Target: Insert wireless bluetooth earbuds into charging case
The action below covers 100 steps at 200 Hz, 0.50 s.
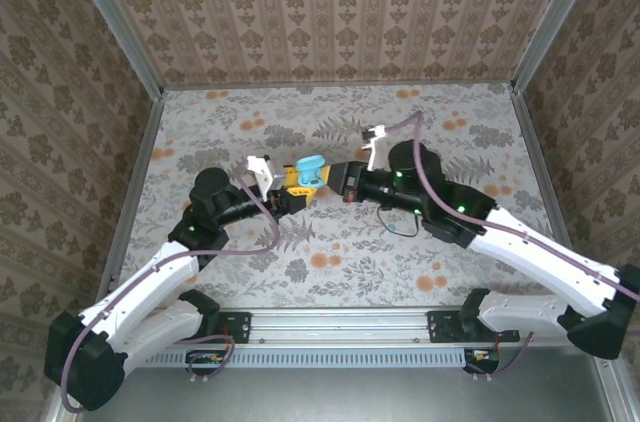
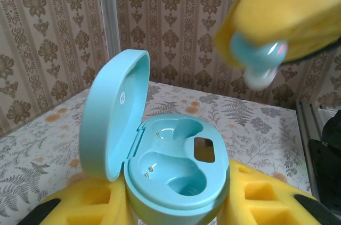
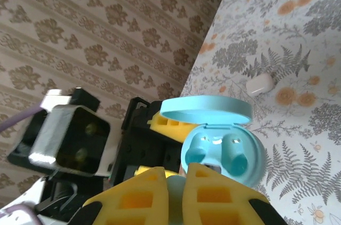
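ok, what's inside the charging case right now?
Both wells of the charging case are empty; only small gold contact pins show. Its lower body is hidden between the yellow pads of the left end effector.

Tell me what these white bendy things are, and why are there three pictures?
They are two robot arms, a left arm and a right arm, fixed to the near edge of a flowery table. One picture looks down from above. The other two come from little cameras on each arm's wrist, so you see the yellow fingers up close. The left hand holds a blue case with its lid open, and both cups inside look empty. The right hand pinches a small blue earbud close to the case. One white rounded case lies on the table nearby.
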Tool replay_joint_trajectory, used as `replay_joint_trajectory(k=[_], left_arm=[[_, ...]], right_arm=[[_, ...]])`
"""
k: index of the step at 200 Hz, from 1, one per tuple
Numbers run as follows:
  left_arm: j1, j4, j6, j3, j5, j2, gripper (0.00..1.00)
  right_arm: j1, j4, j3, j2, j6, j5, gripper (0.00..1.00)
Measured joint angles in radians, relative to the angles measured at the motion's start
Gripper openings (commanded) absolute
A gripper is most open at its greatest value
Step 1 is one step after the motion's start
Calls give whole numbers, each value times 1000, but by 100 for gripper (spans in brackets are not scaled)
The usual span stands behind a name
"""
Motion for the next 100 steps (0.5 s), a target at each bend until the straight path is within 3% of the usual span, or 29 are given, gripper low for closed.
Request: replay_joint_trajectory(k=[100], left_arm=[[-29, -9, 9, -15, -52, -63, 28]], right_arm=[[63, 40, 34, 77, -26, 34, 10]])
